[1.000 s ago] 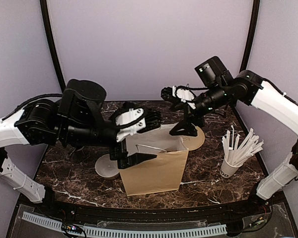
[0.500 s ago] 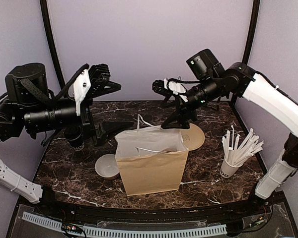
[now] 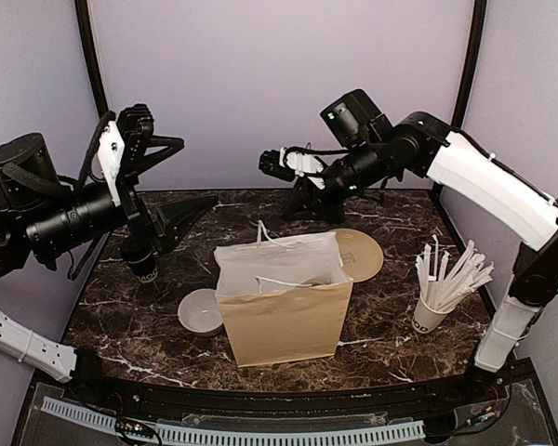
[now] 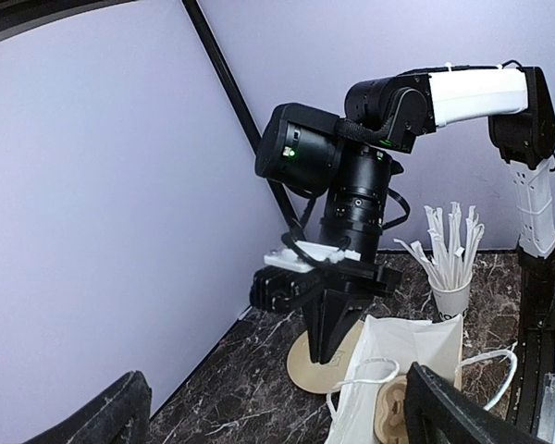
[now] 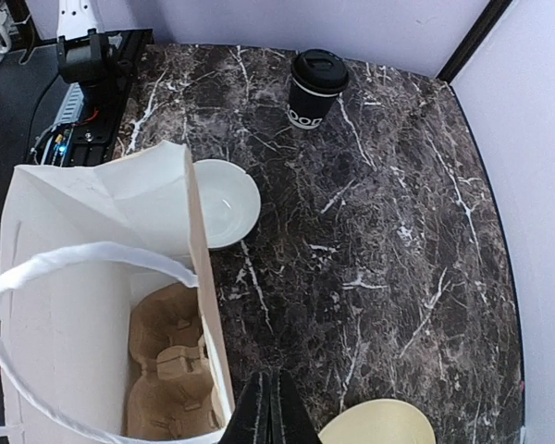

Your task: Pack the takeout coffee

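Top external view, high at near edge, facing far wall [image 3: 279,84], whole marble table [image 3: 149,346], left wrist view, raised at left, looking right, right wrist view, looking down at a slant, close, paper bag [image 3: 284,311] shared by all three

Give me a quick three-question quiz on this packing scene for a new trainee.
1. True or false: the black lidded paper coffee cup stands on the dark marble table, outside the brown paper bag.
2. What lies at the bag's bottom? A a folded napkin; B a moulded cardboard cup carrier; C nothing.
3. Fill in: the right claw is ___.
Key: 1 true; 2 B; 3 shut.
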`<state>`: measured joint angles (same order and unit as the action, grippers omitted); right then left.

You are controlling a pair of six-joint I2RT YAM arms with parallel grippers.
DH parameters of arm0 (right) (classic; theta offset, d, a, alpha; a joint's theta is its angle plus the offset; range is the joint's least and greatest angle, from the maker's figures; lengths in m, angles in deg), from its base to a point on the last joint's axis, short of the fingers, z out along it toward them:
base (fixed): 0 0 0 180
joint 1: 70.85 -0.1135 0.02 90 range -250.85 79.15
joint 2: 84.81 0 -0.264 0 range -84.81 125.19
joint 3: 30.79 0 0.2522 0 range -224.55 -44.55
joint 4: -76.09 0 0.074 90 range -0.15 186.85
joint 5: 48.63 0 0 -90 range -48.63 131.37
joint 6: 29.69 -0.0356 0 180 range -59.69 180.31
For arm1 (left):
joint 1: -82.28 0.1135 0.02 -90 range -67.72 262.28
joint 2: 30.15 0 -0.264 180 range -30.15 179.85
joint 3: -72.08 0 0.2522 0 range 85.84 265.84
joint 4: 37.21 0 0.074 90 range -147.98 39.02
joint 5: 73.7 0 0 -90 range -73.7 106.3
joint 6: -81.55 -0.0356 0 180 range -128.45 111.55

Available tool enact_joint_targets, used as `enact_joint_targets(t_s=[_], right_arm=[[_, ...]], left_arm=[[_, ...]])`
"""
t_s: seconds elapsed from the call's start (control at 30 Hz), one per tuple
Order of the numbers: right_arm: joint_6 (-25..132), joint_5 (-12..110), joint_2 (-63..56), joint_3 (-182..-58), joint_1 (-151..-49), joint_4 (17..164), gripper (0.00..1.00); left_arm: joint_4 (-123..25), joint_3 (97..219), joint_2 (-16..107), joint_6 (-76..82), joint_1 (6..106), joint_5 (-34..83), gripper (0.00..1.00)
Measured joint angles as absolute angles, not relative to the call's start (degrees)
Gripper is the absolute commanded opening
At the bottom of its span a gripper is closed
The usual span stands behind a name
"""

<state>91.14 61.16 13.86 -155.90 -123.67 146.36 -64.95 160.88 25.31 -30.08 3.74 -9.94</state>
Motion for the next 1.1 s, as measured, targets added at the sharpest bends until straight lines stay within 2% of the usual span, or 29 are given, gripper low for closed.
enact_joint_targets(t_s=[0.03,0.07,0.17,0.37,0.47,0.63,0.77,0.8,0.83,0.87,0.9,0.93,1.1], right_arm=[[90.79,60.92,13.84,-156.1,-123.54,146.43,0.37],[90.96,60.66,13.84,-156.21,-123.26,146.47,0.45],[91.46,59.5,13.66,-156.21,-122.97,146.93,0.58],[93.85,59.65,9.27,-154.87,-122.64,149.27,0.97],[97.5,62.12,3.76,-151.95,-122.91,151.26,0.98],[98.5,63.65,1.27,-150.7,-126.05,152.55,0.86],[95.62,63.28,8.94,-154.7,-127.02,151.28,0.76],[94.79,62.99,11.39,-155.94,-127.02,150.67,0.7],[94.13,62.73,13.38,-156.93,-127.02,150.38,0.6],[93.39,62.49,15.22,-157.74,-127.02,150.12,0.44],[92.8,62.19,16.64,-158.37,-127.02,150.05,0.2],[92.21,61.84,17.53,-158.72,-127.02,149.97,0.0],[90.15,59.37,17.45,-159.92,-125.57,148.46,0.0]], left_arm=[[-64.71,160.49,25.29,-30.1,3.74,-10.03,0.98],[-64.58,160.16,25.31,-30.1,3.74,-10.14,0.98],[-64.43,159.44,25.4,-30.12,3.74,-10.38,0.98],[-64.32,159.38,25.42,-30.34,3.74,-11.23,0.98],[-64.23,159.18,25.4,-30.65,3.74,-11.69,0.98],[-63.66,158.85,25.73,-31.24,3.74,-11.88,0.98],[-63.23,158.85,26.47,-31.57,3.74,-11.95,0.98],[-63.25,158.85,26.67,-31.59,3.74,-11.99,0.98],[-63.25,158.85,26.8,-31.59,3.74,-12.04,0.98],[-63.25,158.85,26.84,-31.57,3.74,-12.04,0.98],[-63.27,158.85,26.84,-31.57,3.74,-12.08,0.98],[-63.25,158.85,26.82,-31.54,3.74,-12.08,0.98],[-62.66,157.65,25.64,-31.35,3.74,-12.17,0.98]])
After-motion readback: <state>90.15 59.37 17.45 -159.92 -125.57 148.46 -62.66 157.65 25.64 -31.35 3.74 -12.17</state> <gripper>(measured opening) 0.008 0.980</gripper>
